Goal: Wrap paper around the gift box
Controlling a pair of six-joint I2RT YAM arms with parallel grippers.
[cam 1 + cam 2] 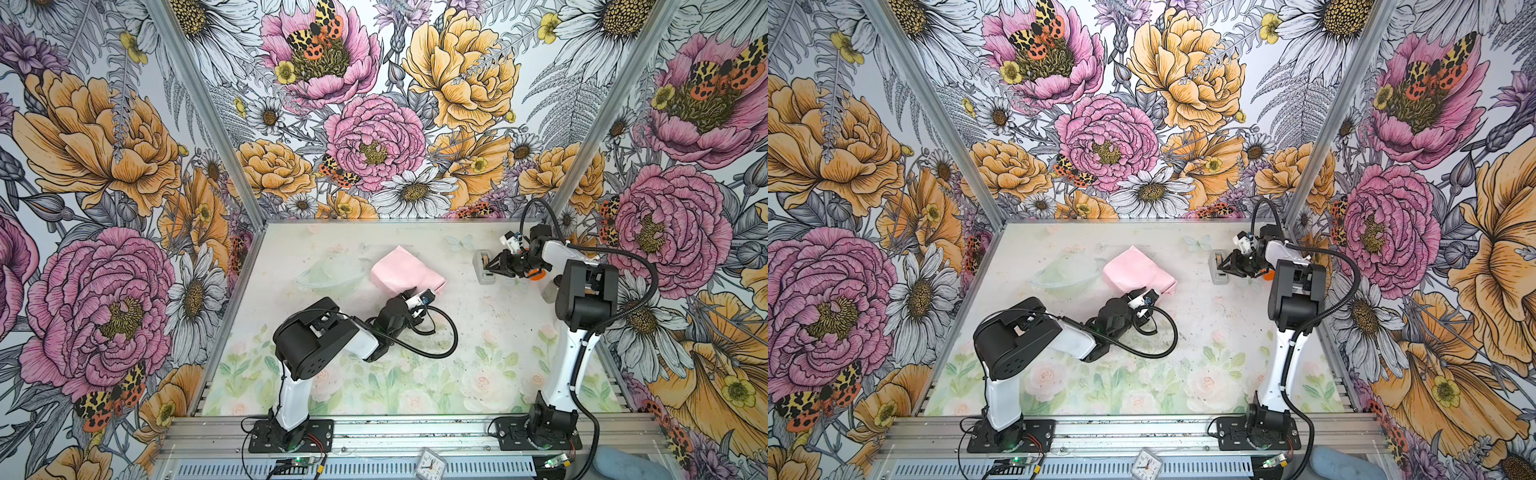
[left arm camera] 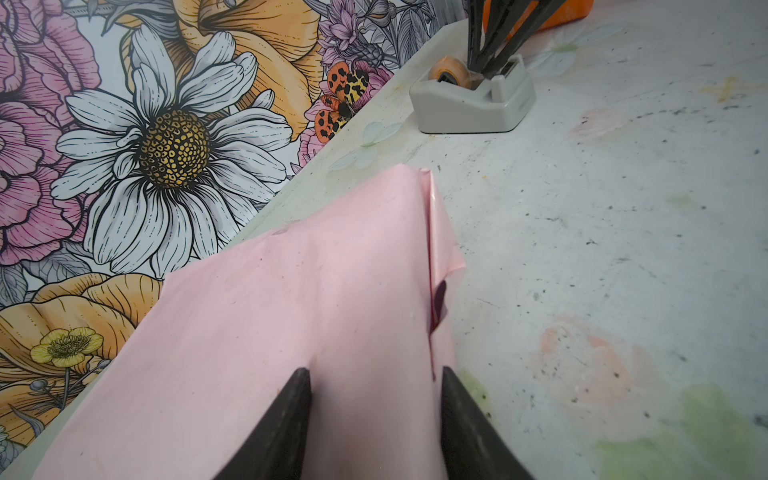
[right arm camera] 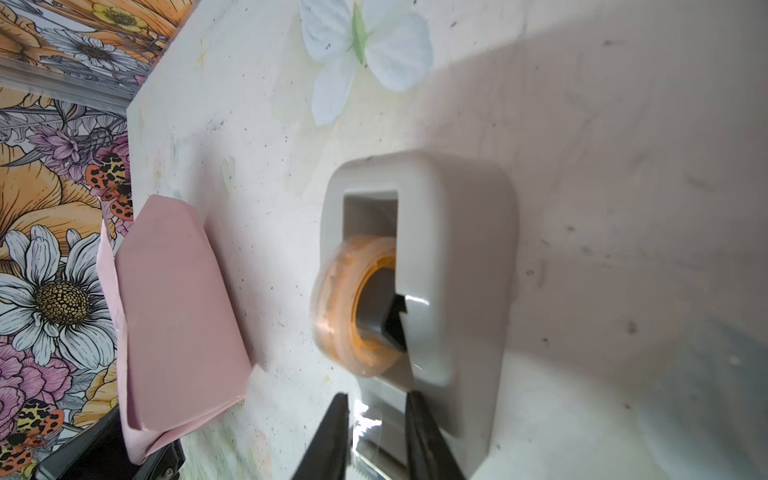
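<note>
Only paper shows, gift box hidden inside, clasped by left pincer.

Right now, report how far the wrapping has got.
Done: the paper is folded over the gift box, pink face out; the box itself is hidden. In hand: the left pincer steadies the bundle's near end, while the right pincer straddles the clear strip at the tape dispenser. Left: tear tape off, seal the gaping seam, probably tidy the ends.
</note>
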